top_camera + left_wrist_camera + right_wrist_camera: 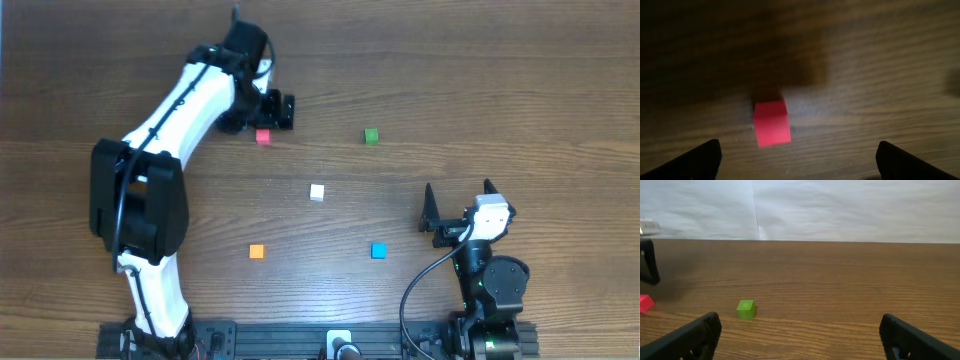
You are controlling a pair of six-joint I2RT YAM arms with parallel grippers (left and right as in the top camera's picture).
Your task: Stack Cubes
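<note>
Hovering toward the far edge of the bench, the left gripper spreads its fingers wide over the red cube, which is blurred in its wrist view. The right gripper, near the right edge, gapes too. The green cube, white cube, orange cube and blue cube lie apart.

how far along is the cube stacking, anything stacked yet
Done: nothing is stacked. The red cube, green cube, white cube, orange cube and blue cube all lie apart in a single layer. In hand: the left gripper hovers open over the red cube, not gripping it. The right gripper is open, holding nothing. Remaining: every pick and the whole stack.
</note>
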